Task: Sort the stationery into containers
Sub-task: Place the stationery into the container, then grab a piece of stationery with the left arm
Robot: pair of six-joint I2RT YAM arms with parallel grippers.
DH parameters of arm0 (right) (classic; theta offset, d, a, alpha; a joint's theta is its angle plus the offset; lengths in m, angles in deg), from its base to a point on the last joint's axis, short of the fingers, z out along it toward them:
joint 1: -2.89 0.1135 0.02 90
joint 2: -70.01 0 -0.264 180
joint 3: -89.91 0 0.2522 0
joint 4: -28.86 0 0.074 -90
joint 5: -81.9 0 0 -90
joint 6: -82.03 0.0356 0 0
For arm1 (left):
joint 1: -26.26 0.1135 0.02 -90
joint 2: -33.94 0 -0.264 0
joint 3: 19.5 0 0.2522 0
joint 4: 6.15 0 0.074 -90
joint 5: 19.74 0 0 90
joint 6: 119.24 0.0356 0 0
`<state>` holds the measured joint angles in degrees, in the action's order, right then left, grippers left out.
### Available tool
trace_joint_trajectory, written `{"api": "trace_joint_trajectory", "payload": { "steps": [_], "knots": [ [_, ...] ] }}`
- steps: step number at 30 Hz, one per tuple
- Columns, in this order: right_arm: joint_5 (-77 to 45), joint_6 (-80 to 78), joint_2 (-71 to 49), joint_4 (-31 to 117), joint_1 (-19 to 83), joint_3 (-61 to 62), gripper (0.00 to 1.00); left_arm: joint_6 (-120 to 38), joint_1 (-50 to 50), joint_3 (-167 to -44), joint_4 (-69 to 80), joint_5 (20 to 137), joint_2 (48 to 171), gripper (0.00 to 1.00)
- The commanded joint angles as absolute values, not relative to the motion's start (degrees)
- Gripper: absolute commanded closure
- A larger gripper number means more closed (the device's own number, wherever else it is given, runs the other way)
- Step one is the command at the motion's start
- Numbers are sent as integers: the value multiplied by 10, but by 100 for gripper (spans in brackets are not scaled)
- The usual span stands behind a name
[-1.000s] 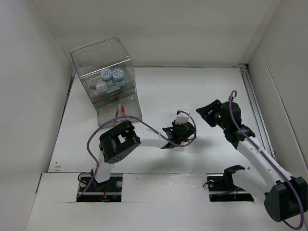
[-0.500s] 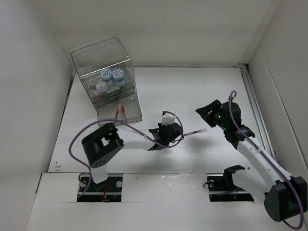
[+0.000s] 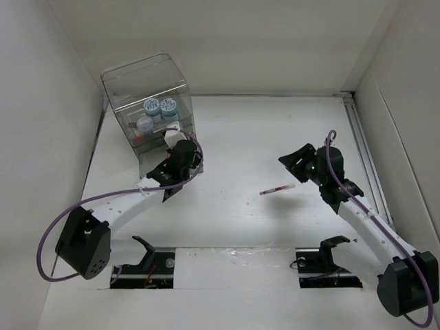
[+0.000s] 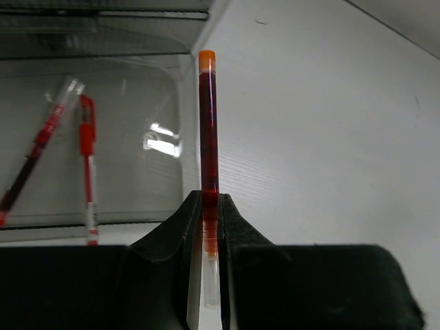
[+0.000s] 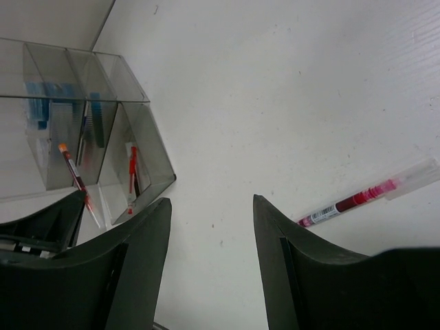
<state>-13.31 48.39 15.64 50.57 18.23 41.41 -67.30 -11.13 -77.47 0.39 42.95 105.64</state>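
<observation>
My left gripper (image 4: 208, 206) is shut on a thin red pen (image 4: 207, 124) with an orange tip, held at the right edge of the clear organizer's open bottom drawer (image 4: 124, 206). Two red pens (image 4: 87, 165) lie in that drawer. In the top view the left gripper (image 3: 180, 152) is at the front of the clear organizer (image 3: 148, 110), which holds two blue-white rolls (image 3: 159, 106). My right gripper (image 5: 210, 227) is open and empty over the table. A red pen with a clear cap (image 3: 277, 188) lies on the table just left of the right gripper (image 3: 297, 161); it also shows in the right wrist view (image 5: 364, 196).
White walls stand close on the left, back and right. The organizer (image 5: 75, 130) sits in the far left corner. Two black stands (image 3: 328, 247) are at the near edge by the arm bases.
My left arm has swung left and away from me, carrying the red pen from the table's middle to the organizer's drawer. A second red pen now lies uncovered mid-table. The right arm has barely moved.
</observation>
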Motion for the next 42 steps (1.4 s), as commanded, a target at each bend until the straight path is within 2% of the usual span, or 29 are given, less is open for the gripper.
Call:
{"api": "trace_joint_trajectory", "payload": {
  "steps": [1,3,4,6,7,9,10,14,18,20,21,24,27,30,31,34,38,42],
  "knots": [
    [-147,473,160,463,184,412,43,-646,-58,-763,-3,443,1047,100],
    [-147,473,160,463,184,412,43,-639,-39,-776,-8,435,1061,98],
    [-147,473,160,463,184,412,43,-639,-31,-786,8,421,1080,90],
    [-147,473,154,463,189,418,43,-626,-25,-808,8,409,1097,64],
    [-147,473,154,458,189,418,43,-626,-25,-818,28,393,1104,43],
    [-147,473,154,458,189,418,43,-626,-25,-818,23,399,1104,29],
    [-147,473,154,458,189,418,43,-626,-25,-813,13,408,1097,26],
    [-142,473,154,453,194,423,43,-600,-51,-800,-20,441,1070,28],
    [-122,473,162,453,194,428,45,-558,-135,-811,-47,488,1100,31],
    [-110,480,188,453,194,428,51,-544,-193,-819,-62,506,1130,31],
    [-102,480,200,463,194,428,60,-529,-209,-827,-83,526,1163,31],
    [-66,480,242,497,194,409,75,-505,-250,-848,-121,571,1215,29],
    [-46,485,255,532,189,383,76,-460,-273,-891,-147,661,1288,25],
    [-46,485,255,550,189,366,65,-399,-314,-941,-135,667,1357,22],
    [-46,485,255,550,189,366,57,-389,-323,-982,-123,661,1374,22],
    [-59,485,255,545,189,366,47,-368,-334,-1029,-102,660,1427,22],
    [-59,485,250,540,189,372,45,-345,-334,-1052,-97,698,1467,22],
    [-59,480,250,540,184,372,45,-340,-334,-1064,-79,707,1506,27]
  ]
}}
